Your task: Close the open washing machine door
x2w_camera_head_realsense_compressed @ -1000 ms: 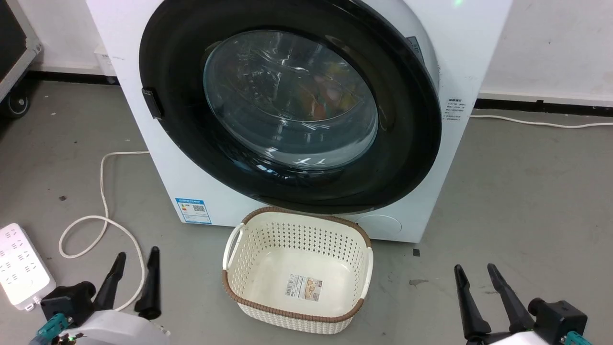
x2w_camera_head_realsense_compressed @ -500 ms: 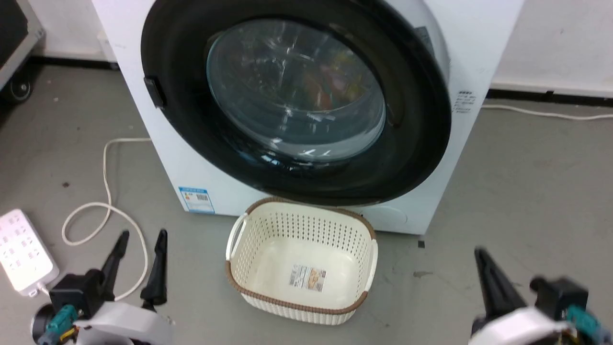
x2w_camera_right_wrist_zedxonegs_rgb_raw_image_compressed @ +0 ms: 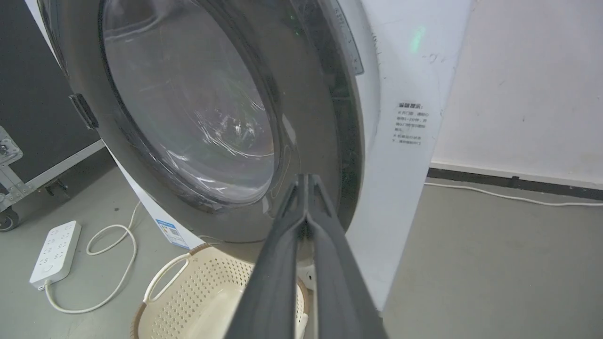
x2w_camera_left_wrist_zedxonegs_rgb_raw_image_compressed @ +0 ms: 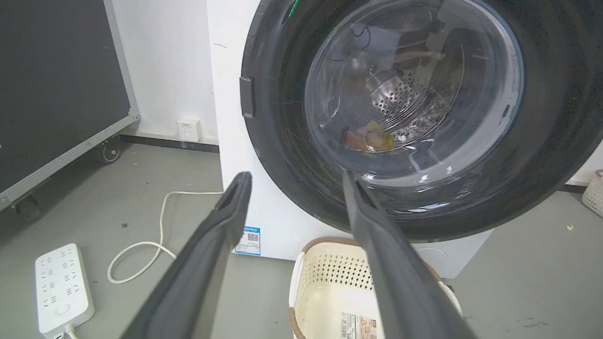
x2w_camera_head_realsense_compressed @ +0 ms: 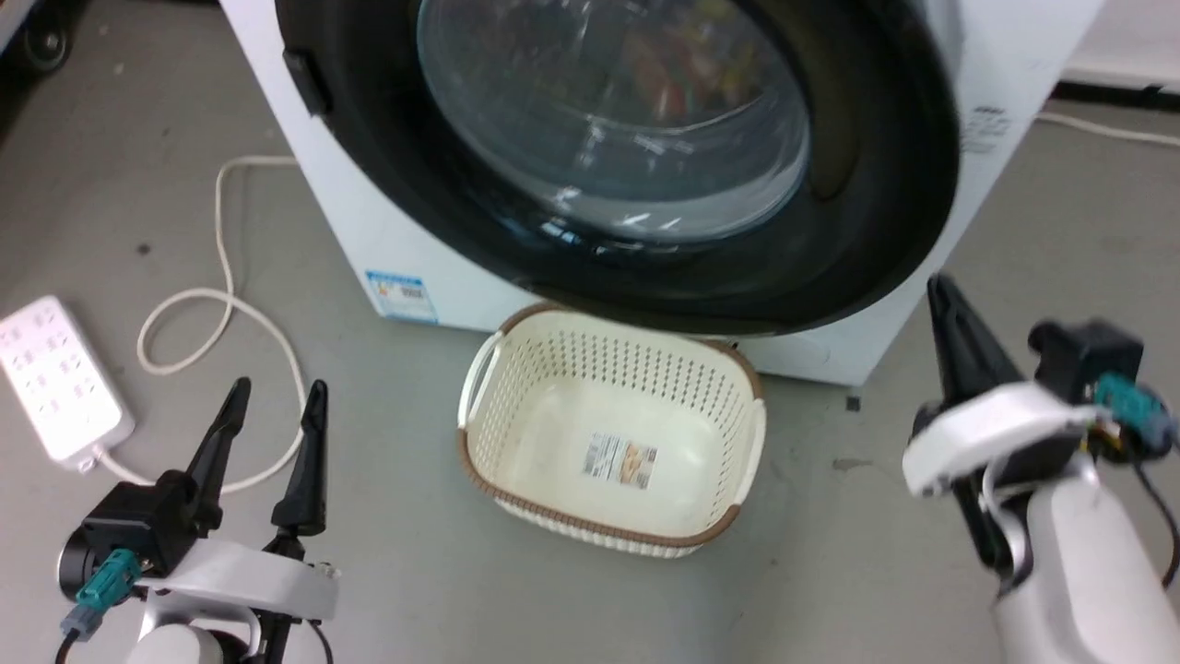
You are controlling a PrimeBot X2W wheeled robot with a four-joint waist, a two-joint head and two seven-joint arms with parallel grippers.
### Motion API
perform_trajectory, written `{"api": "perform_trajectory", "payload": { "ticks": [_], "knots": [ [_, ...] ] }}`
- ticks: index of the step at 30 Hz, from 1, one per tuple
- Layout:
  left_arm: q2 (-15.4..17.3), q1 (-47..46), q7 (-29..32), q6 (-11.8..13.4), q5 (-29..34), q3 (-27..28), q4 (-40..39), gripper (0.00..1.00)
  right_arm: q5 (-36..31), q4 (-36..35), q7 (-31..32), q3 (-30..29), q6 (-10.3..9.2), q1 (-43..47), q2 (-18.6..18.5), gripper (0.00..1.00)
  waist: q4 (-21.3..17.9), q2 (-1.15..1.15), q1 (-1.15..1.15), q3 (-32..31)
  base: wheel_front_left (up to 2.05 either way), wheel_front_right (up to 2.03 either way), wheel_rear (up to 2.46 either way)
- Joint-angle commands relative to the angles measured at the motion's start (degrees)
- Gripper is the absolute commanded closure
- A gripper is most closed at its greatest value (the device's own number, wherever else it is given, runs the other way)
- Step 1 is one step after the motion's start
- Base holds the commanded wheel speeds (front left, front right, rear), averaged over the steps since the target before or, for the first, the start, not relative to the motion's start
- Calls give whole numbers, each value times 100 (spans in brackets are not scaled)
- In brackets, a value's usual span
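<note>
Fingers of the right gripper [x2w_camera_right_wrist_zedxonegs_rgb_raw_image_compressed: 306, 181] are pressed together near the lower rim of the large round black-rimmed glass door [x2w_camera_head_realsense_compressed: 830, 277], seen ajar ahead and left of it on the white front-loading washing machine [x2w_camera_head_realsense_compressed: 406, 231]; the left gripper [x2w_camera_head_realsense_compressed: 279, 387], spread wide, is seen farther off.
</note>
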Motion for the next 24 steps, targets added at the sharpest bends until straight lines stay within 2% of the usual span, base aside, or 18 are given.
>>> {"api": "perform_trajectory", "payload": {
  "ticks": [1, 13, 24],
  "knots": [
    [-31, -77, -30, -40, 35, 45, 0, 0, -53, 78, -47, -34, 5, -147, -3, 100, 96, 0, -1, 126, 0, 0, 0],
    [-431, -302, -31, -446, 198, 478, 140, 0, -389, 1196, -391, -686, 5, -1303, -3, 100, 352, 0, -1, 505, 0, 0, 0],
    [-636, -395, -31, -685, 308, 773, 214, 0, -674, 1736, -684, -1352, 5, -2045, -3, 100, 473, 0, -1, 772, 0, 0, 0]
  ]
}}
